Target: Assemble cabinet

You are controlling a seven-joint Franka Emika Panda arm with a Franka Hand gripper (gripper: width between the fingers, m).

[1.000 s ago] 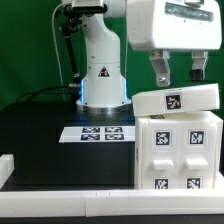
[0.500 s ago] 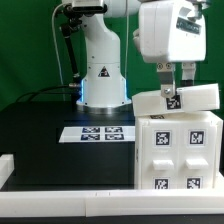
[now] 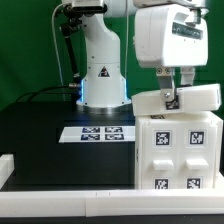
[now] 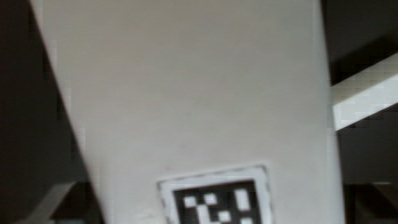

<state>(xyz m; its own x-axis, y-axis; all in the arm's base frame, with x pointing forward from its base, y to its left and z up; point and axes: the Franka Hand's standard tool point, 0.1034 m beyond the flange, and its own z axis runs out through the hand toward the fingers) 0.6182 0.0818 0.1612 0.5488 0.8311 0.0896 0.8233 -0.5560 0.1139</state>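
Note:
The cabinet body, a white box with several square tags on its front, stands at the exterior view's right. A separate white cabinet panel with one tag lies slightly tilted on top of it. My gripper is lowered onto this panel. One dark finger hangs in front of the panel's front face and the other sits behind it, so the jaws stand apart and straddle the panel. In the wrist view the white panel fills the picture, with its tag near one edge. The fingertips show at the bottom corners there.
The marker board lies on the black table in front of the arm's white base. A white rail runs along the table's front edge. A white block sits at the exterior view's far left.
The gripper has turned about its axis and come down from above the top panel until its fingers reach the panel. The panel and the box have not moved.

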